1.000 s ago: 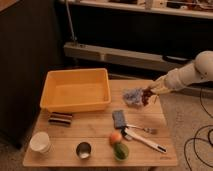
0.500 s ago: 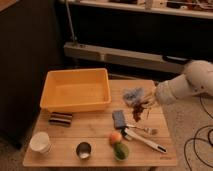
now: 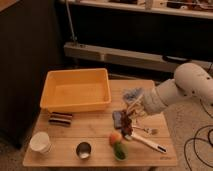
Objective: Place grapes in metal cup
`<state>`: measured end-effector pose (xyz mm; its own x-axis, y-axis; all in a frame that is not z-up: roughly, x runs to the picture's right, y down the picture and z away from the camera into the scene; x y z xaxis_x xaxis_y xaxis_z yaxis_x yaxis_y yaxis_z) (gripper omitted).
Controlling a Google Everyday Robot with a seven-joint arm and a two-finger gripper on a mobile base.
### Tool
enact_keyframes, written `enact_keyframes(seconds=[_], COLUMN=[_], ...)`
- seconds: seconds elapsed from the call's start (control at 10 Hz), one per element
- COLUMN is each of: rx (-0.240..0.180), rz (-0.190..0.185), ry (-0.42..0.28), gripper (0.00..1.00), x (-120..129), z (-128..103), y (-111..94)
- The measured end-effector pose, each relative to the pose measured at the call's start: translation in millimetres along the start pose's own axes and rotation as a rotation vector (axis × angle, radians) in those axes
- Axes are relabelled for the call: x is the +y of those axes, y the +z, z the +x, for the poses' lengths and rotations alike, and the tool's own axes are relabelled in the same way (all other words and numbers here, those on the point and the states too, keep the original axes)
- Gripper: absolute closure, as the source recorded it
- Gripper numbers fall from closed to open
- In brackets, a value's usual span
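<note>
The grapes [image 3: 127,124], a dark reddish-purple bunch, hang from my gripper [image 3: 131,113], which is shut on them above the middle-right of the wooden table [image 3: 95,131]. The white arm reaches in from the right. The metal cup [image 3: 83,149], small and shiny with a pale inside, stands near the table's front edge, well to the left of and below the grapes in the picture.
A yellow bin [image 3: 77,89] fills the back left. A white cup [image 3: 40,142] stands at the front left, a dark block [image 3: 60,118] behind it. A grey-blue cloth [image 3: 132,93], a grey pad [image 3: 117,118], an orange fruit [image 3: 115,138], a green fruit [image 3: 120,150], a fork [image 3: 146,131] and a white utensil [image 3: 149,143] crowd the right side.
The arm has swung left and toward the table's front, carrying the grapes away from the cloth to above the grey pad and the fruits.
</note>
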<state>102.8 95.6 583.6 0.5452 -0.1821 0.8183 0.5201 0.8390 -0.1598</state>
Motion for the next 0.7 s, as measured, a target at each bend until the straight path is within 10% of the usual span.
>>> enact_keyframes(seconds=[0.7], rx=[-0.166], rz=[-0.207], ry=[-0.172], gripper=[1.00], x=[-13.4], z=[-86.6], y=[73.5])
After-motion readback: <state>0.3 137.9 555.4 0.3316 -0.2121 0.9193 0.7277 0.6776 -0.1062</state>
